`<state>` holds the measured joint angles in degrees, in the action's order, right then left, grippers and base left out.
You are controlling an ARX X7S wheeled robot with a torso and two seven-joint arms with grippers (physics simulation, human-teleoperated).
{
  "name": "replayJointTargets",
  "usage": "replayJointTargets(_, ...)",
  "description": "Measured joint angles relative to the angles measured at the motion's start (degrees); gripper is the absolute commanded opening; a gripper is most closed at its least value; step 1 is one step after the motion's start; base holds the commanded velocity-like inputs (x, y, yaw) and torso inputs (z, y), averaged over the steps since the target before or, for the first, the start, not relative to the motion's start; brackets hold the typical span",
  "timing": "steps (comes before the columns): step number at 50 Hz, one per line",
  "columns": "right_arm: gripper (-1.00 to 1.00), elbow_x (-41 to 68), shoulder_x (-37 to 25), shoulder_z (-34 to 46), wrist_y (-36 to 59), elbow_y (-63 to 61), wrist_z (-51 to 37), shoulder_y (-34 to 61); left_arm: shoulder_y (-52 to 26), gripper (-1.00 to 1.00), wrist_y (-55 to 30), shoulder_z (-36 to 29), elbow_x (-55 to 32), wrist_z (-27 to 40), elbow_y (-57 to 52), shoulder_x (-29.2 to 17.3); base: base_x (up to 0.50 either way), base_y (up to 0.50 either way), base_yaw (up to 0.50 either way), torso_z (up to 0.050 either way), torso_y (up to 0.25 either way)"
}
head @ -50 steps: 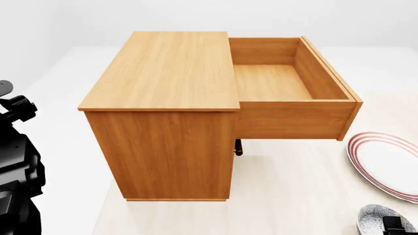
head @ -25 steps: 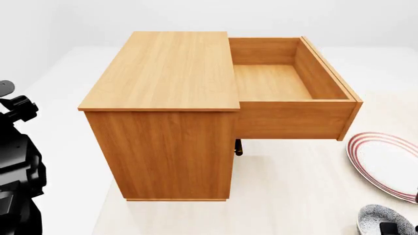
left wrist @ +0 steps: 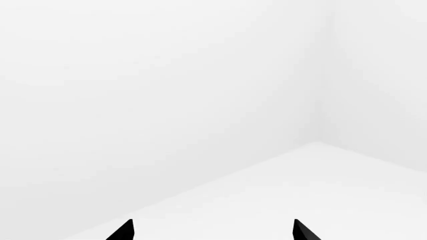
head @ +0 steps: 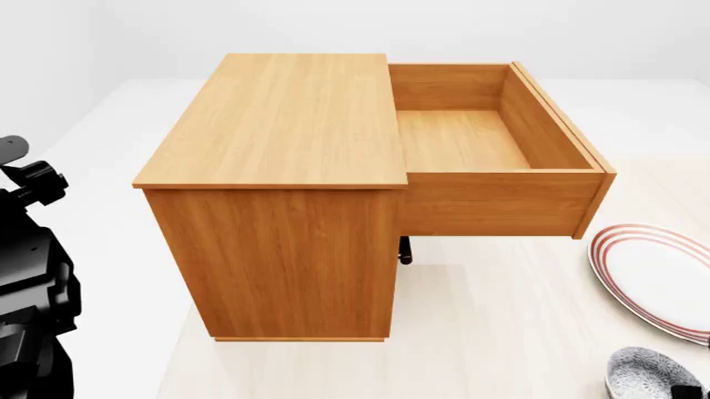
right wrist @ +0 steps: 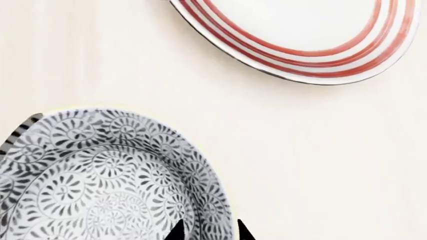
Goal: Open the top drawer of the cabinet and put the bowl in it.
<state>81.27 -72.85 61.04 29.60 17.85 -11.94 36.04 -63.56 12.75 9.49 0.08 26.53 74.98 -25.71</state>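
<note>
The bowl [head: 649, 376] sits at the lower right corner of the head view, cut off by the frame edge, on the pale bench [head: 500, 332]. Only a dark sliver of the right tool [head: 690, 391] shows there, at the bowl's lower right. In the right wrist view the bowl [right wrist: 100, 180] fills the lower left, patterned inside with grey-blue swirls and cut off at the bottom and left edges. The two black tips of the right tool [right wrist: 208, 231] stand close together astride the bowl's rim, one tip inside and one outside; whether they actually press the rim cannot be told. The red-ringed plate [right wrist: 300, 40] lies at the upper right of that view, apart from the bowl and partly out of frame.

The left tool [left wrist: 212, 230] shows only as two black tips at the bottom edge of the left wrist view, spread wide with nothing between them, against blank white surroundings.

The cabinet [head: 278, 208] fills the centre of the head view. The top drawer [head: 488, 141] is pulled out toward the right; its handle is hidden. The lower drawers cannot be seen from this angle.

Compared with a second ago, the black part of the right tool over the bowl has slipped lower and further right, nearly out of the head view. The cabinet, drawer and plate [head: 660, 283] have not moved.
</note>
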Motion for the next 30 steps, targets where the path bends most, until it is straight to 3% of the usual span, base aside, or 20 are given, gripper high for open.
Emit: replayJointTargets(30,-1.0,1.25,-2.46,-0.79,-2.87,-2.85,0.01,-1.64,0.03,1.0,0.24,-0.18,-0.08,0.37,0.0,0.14,0.0,0.0,0.0,0.0,0.0)
